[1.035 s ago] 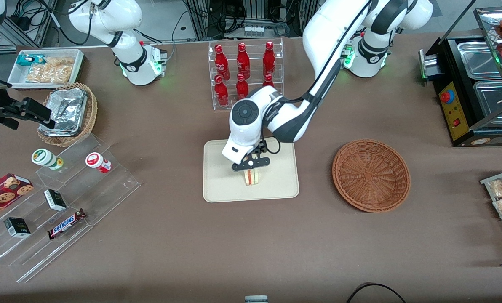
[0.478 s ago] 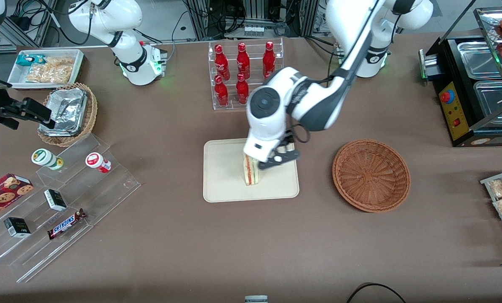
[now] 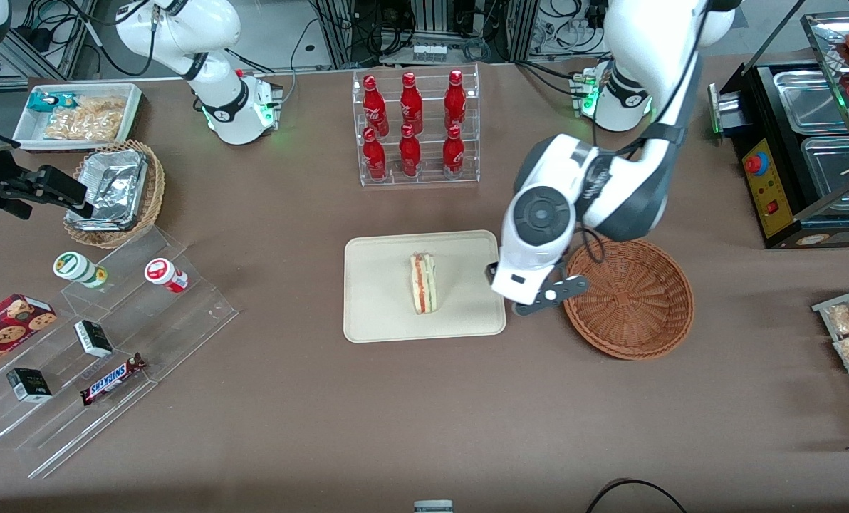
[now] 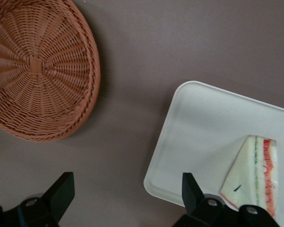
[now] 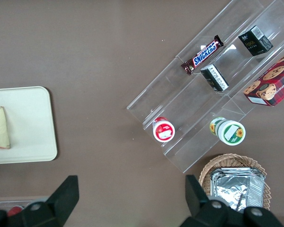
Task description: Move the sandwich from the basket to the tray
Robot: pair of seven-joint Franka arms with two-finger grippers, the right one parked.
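Gripper (image 4: 125, 198): fingers (image 4: 61, 191) spread wide apart, nothing between them; bare brown surface (image 4: 132, 118) shows in the gap. In the front view the gripper (image 3: 538, 299) hangs above the strip of surface (image 3: 424, 413) between tray and basket.

Tray (image 4: 203, 127): cream, rounded corners, low rim; its corner lies just beside one finger. In the front view the tray (image 3: 374, 285) sits toward the parked arm's end from the fingers.

Sandwich (image 4: 253, 172): white triangular wedge, red and green filling at its cut edge, resting on the tray, apart from the fingers. Front view shows the sandwich (image 3: 423, 283) near the tray's middle, standing on edge.

Basket (image 4: 38, 71): reddish-brown wicker, round, shallow, nothing in it, toward the working arm's end from the fingers. Front view: basket (image 3: 627, 296) just beside the gripper.
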